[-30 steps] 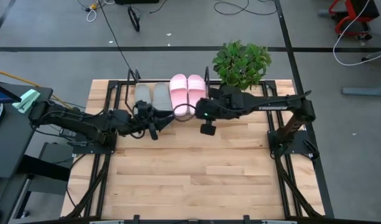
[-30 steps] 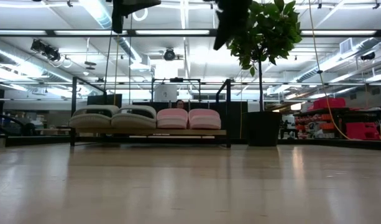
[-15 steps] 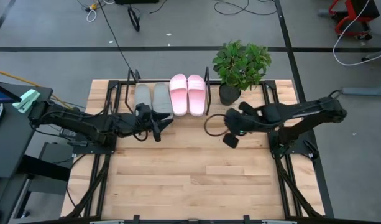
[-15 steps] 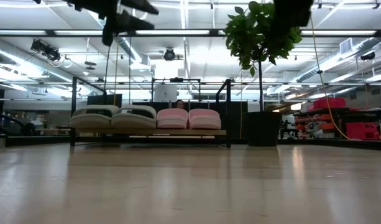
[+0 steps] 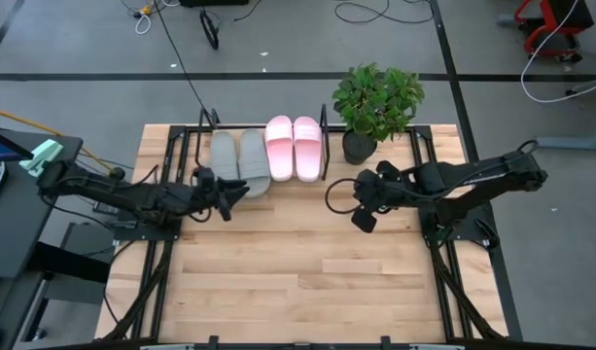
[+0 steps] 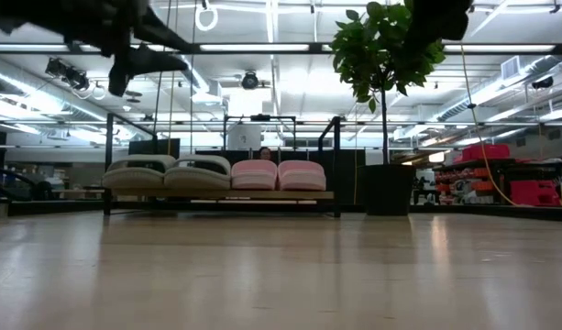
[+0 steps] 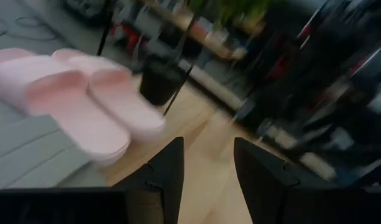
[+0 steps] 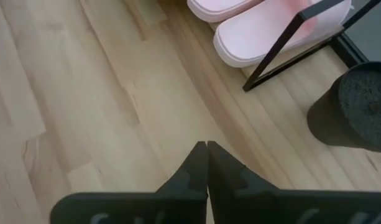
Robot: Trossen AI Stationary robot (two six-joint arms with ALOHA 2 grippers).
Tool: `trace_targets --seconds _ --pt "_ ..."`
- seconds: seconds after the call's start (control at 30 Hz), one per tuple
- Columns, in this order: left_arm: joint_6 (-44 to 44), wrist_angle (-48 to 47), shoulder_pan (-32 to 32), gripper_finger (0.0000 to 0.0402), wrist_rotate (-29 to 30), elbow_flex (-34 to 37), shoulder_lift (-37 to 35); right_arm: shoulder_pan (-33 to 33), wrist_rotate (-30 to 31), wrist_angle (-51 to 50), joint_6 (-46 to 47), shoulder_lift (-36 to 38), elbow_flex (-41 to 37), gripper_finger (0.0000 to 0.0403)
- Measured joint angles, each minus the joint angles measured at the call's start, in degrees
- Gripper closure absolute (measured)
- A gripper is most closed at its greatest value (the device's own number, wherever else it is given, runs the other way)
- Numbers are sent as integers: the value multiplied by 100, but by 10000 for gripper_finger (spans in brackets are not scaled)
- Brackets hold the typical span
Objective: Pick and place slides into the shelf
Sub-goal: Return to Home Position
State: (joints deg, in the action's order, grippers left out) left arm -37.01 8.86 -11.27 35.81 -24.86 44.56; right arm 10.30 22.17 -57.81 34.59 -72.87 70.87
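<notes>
Two grey slides [image 5: 239,157] and two pale pink slides [image 5: 295,148] lie side by side on the shelf [image 5: 205,131] at the table's far edge. In the low view the grey pair [image 6: 168,172] and the pink pair [image 6: 278,174] rest with their soles on the wooden board [image 6: 216,194]. My left gripper [image 5: 241,190] hovers open just in front of the grey slides, holding nothing. Its wrist view shows its fingers [image 7: 207,143] apart and the pink slides [image 7: 72,102] beyond. My right gripper [image 5: 359,195] is shut [image 8: 207,144] and empty, above bare table near the shelf's right end frame [image 8: 296,43].
A green plant [image 5: 377,97] in a black pot [image 8: 358,112] stands right of the shelf, close to my right arm. The wooden table [image 5: 298,272] lies open toward its near edge. Cables and equipment lie on the floor beyond the table.
My right gripper has drawn back from the pink slides toward the table's right and near side and now hangs over bare wood. My left gripper has pulled away from the grey slides toward the table's left. All the slides have stayed on the shelf.
</notes>
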Motion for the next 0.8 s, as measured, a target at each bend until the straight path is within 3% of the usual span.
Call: trace_targets --seconds 0.17,0.33,0.57,0.8 --pt "192 2217 45 255 -56 1251 -644 -138 -166 139 -16 -67 0 401" --pt "153 3161 87 249 19 2130 -1148 -225 -224 270 -16 -86 0 400" --pt "690 3408 170 254 52 2432 -1805 -319 -402 322 93 -86 0 400" --pt "1051 3189 517 234 -4 2434 -2050 -319 -428 322 188 -85 0 400"
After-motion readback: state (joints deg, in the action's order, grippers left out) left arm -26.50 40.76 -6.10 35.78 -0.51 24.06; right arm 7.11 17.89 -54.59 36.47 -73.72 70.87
